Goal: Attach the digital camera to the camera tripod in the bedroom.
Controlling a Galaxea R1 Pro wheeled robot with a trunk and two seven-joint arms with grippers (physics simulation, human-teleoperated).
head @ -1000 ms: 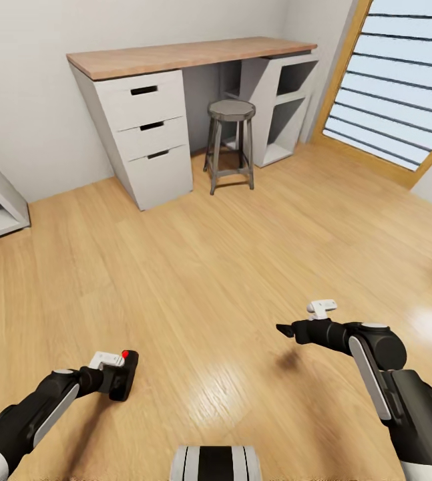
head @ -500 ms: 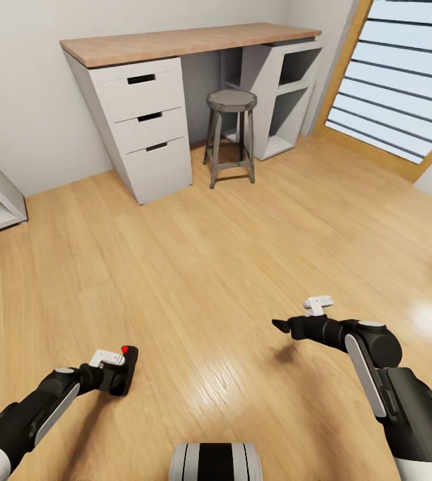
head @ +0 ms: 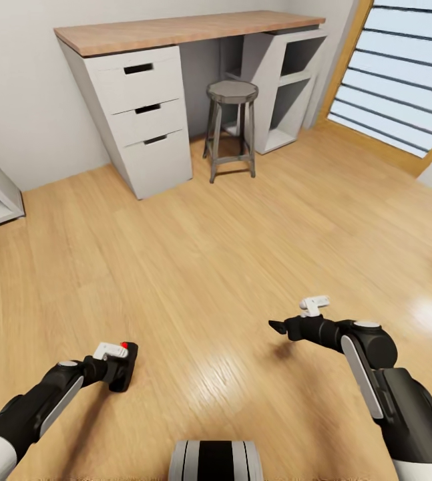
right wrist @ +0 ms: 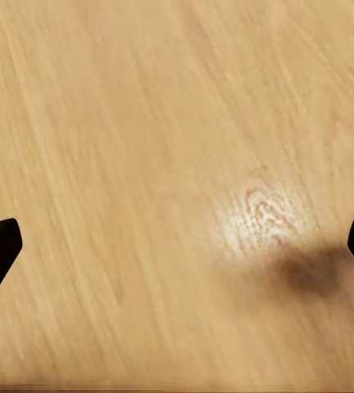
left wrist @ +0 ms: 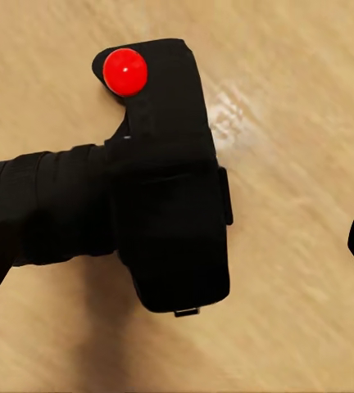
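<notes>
My left claw (head: pixel 119 369) pinches the digital camera (left wrist: pixel 173 205) above the wood floor (head: pixel 216 234); my right claw (head: pixel 279 327) is spread, empty. Risk: the side-on grip could slip in transit, dropping the camera.

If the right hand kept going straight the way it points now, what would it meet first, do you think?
Probably nothing close: the right hand points leftward over bare wood floor. The digital camera in the left hand sits nearer the robot, likely off that line.
</notes>
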